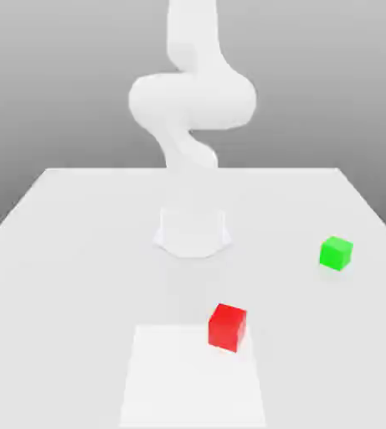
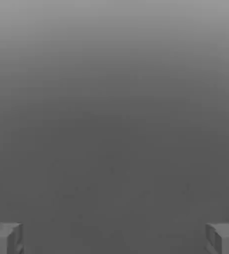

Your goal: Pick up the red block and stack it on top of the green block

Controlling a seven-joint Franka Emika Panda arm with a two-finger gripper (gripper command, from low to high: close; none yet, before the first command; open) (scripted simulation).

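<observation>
2 blocks sit well apart on our table: the red block near centre, the green block at its 2 o'clock. Our gripper gapes wide, holding nothing; a misaligned descent could nudge red away.

Exterior view faces the arm across the table; hand view faces grey.

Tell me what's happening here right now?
Nothing is being handled yet. The red block and the green block both sit apart on the white table, the green one farther back toward the exterior view's right. In the hand view the claw is wide open and empty.
</observation>
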